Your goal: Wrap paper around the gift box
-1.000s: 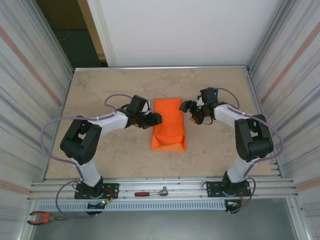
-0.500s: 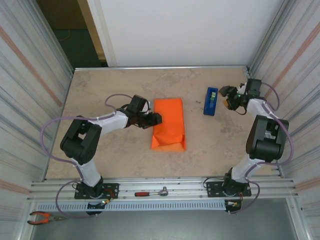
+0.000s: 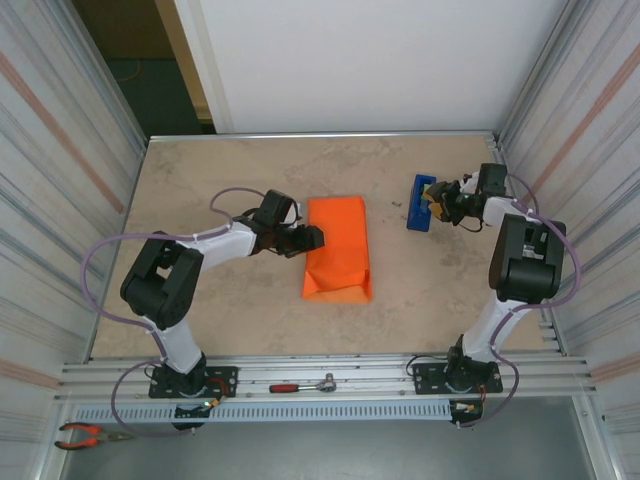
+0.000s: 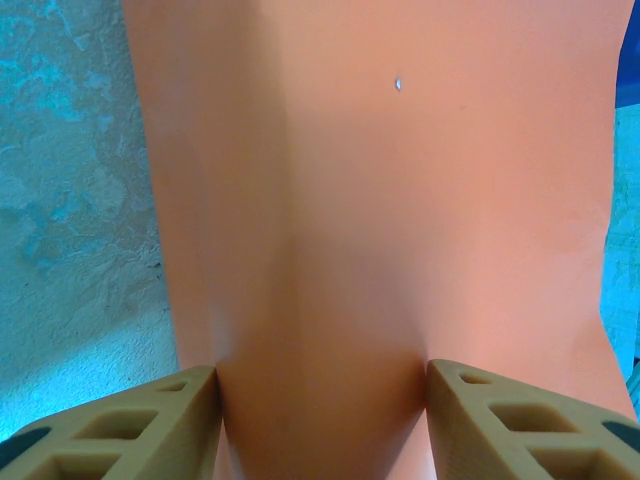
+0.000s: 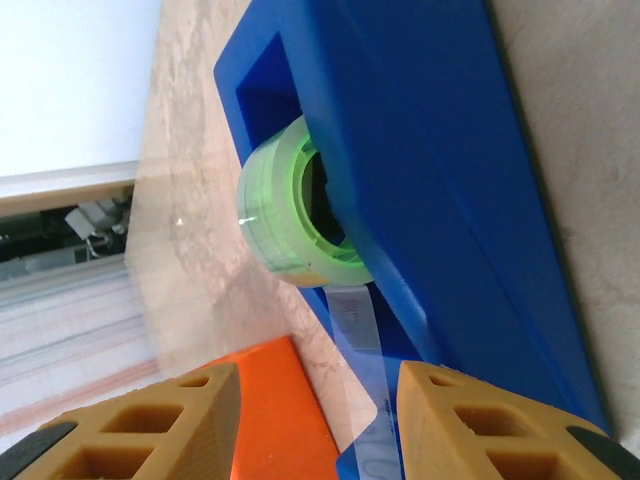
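The orange paper [image 3: 337,248] lies folded into a long parcel at the table's middle; the gift box is hidden inside it. My left gripper [image 3: 310,240] holds the parcel's left side. In the left wrist view both tan fingers [image 4: 150,420] rest on either side of a fold of the paper [image 4: 330,250], so the left gripper [image 4: 322,400] is part open around it. My right gripper [image 3: 437,200] sits at the right end of a blue tape dispenser [image 3: 420,203]. In the right wrist view that gripper [image 5: 318,400] is open around a loose clear tape strip [image 5: 355,330] hanging from the green roll [image 5: 285,210].
Ribbed metal walls close in the table on the left and right. A ratchet wrench [image 3: 305,385] lies on the front rail, and red-handled pliers [image 3: 85,434] lie at the lower left. Bare tabletop [image 3: 230,170] stretches behind the parcel.
My right arm left the parcel's right side, swung out to the right wall, then came in to the tape dispenser with its jaws narrowing. The left arm and the parcel stayed still.
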You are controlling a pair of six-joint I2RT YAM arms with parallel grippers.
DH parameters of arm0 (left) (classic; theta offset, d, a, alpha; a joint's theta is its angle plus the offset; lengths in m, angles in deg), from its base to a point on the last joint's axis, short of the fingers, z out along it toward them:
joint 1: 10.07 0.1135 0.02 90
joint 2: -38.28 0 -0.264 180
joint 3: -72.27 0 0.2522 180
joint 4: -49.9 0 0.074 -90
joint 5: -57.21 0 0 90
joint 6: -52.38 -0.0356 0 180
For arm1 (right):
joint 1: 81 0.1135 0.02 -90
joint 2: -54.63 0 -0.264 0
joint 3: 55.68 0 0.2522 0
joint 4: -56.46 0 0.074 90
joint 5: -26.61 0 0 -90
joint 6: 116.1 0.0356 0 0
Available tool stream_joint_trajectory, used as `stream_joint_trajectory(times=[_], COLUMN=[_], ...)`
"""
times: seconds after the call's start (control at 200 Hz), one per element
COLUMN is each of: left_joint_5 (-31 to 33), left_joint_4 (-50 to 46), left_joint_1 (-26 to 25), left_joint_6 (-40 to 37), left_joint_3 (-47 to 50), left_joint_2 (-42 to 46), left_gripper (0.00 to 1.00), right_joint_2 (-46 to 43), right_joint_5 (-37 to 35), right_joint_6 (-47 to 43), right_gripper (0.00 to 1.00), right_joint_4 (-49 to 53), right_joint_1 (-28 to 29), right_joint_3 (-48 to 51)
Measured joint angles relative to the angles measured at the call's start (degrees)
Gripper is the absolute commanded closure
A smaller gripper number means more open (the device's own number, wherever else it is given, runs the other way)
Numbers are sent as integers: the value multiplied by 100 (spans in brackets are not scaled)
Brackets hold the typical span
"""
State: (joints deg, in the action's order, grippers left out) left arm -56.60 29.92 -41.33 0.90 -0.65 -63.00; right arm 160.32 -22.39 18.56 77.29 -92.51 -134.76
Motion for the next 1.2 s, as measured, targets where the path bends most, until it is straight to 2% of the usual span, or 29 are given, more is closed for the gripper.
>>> stream_joint_trajectory(times=[0.271,0.551,0.727,0.852,1.197], left_joint_5=[-4,-4,-4,-4,-4], left_joint_4=[-15,-42,-42,-46,-59], left_joint_1=[2,2,2,0,0], left_joint_6=[0,-2,-2,-2,-2], left_joint_3=[-11,-26,-26,-33,-37], left_joint_2=[-9,-11,-11,-13,-17], left_gripper=[46,46,46,46,46], right_joint_2=[0,4,4,4,15], right_joint_5=[-13,-17,-15,-13,74], right_joint_6=[-20,-37,-37,-39,-39], right_gripper=[58,70,73,80,86], right_joint_4=[-96,-131,-146,-146,-146], right_joint_1=[-52,-61,-61,-61,-55], right_joint_3=[221,258,258,258,258])
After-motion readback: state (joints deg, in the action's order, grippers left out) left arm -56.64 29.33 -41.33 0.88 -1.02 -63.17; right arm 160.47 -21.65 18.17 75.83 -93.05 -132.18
